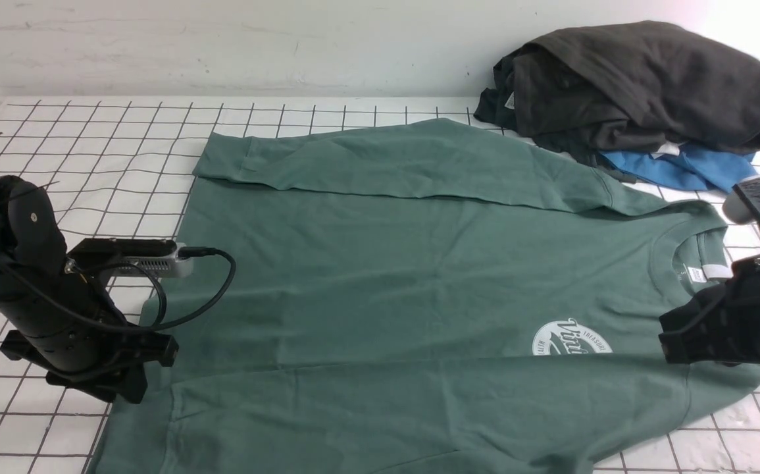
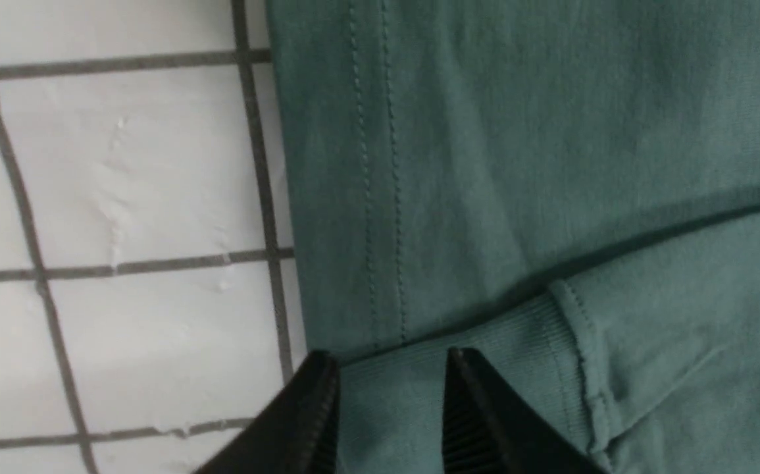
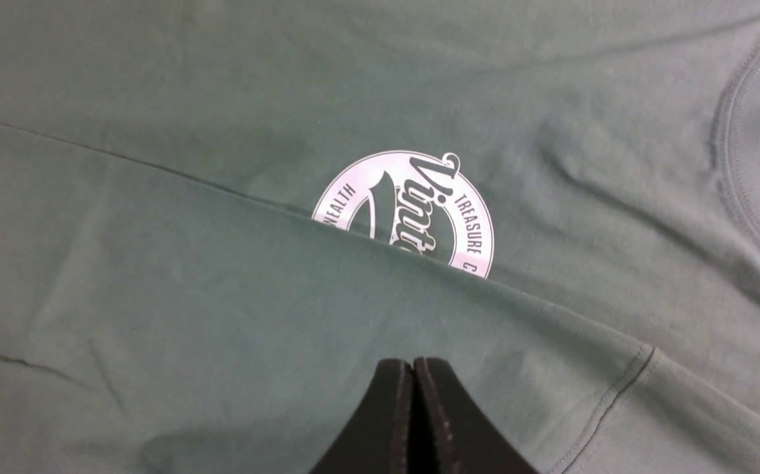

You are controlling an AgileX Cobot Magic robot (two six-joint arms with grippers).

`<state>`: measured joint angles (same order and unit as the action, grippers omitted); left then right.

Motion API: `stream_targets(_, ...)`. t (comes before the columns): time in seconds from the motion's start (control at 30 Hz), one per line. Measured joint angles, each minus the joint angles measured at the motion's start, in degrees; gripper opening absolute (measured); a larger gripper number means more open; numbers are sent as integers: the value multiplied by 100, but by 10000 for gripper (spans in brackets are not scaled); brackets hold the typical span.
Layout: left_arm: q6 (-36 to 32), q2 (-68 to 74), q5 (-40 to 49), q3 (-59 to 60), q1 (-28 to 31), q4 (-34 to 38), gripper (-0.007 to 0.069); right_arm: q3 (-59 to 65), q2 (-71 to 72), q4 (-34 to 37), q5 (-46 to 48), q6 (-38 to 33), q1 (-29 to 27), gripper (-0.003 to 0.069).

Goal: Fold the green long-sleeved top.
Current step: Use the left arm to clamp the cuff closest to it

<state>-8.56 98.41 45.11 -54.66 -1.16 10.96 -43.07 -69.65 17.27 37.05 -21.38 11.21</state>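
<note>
- Both sleeves of the large dull forest-green cotton long-sleeved top [image 1: 419, 263] lie folded across its body on the white grid-lined table [image 1: 90, 145] in the front view. Sleeve-folding looks done, so the body fold likely needs grips along the near edge.
- Left wrist view alone shows the left gripper [image 2: 393, 395], jaws apart, straddling the ribbed cuff [image 2: 518, 336] beside the stitched hem [image 2: 380, 197].
- Right wrist view alone shows the right gripper [image 3: 412, 378] pressed together, empty, over the near sleeve [image 3: 222, 329] half-covering the white round logo [image 3: 419, 204].

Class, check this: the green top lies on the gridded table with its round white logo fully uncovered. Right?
No. A fold of the green top covers part of the logo, as the right wrist view shows; the rest stands.
</note>
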Motion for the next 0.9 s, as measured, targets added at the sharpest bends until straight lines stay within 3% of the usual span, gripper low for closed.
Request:
stream_targets(0.03, 5, 0, 1, 0, 0, 0, 266, 0, 0, 7, 0, 0, 0, -10)
stream_targets(0.13, 4, 0, -2, 0, 0, 0, 324, 0, 0, 20, 0, -6, 0, -10)
stream_targets(0.23, 6, 0, -27, 0, 0, 0, 322, 0, 0, 25, 0, -17, 0, -10)
stream_targets(0.47, 6, 0, -48, 0, 0, 12, 80, 0, 0, 25, 0, -22, 0, -10)
stream_targets(0.57, 6, 0, -48, 0, 0, 38, 50, 0, 0, 39, 0, -22, 0, -10)
stream_targets(0.63, 6, 0, -43, 0, 0, 44, 69, 0, 0, 39, 0, -22, 0, -10)
stream_targets(0.77, 17, 62, 49, 0, 0, -7, 242, 0, 0, 39, 0, -22, 0, -10)
stream_targets(0.9, 113, 234, 129, 0, 0, -101, 300, 0, 0, 39, 0, -22, 0, -10)
